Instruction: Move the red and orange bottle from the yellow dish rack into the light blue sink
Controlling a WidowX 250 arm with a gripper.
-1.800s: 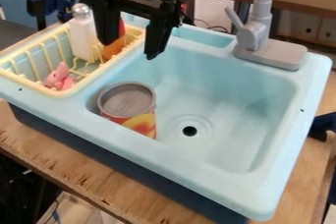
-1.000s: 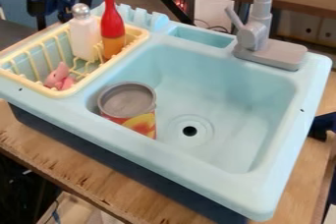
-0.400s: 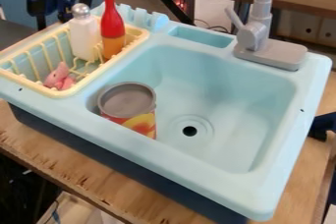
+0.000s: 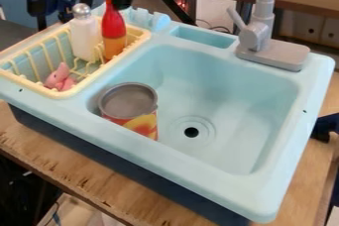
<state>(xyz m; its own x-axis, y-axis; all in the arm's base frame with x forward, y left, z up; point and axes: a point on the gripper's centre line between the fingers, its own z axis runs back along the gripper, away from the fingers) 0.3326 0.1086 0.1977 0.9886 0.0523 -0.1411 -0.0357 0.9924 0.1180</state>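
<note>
2 bottles (image 4: 113, 29), pink toy (image 4: 59, 77) in rack (image 4: 43, 91); can (image 4: 128, 102) in sink (image 4: 228, 91); tool (image 4: 106, 6) open, empty.

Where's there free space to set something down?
The sink floor from the can past the drain to the wall below the faucet looks bare. The rack is crowded: shaker, red bottle, pink toy, with the gripper by the bottle's top.
</note>
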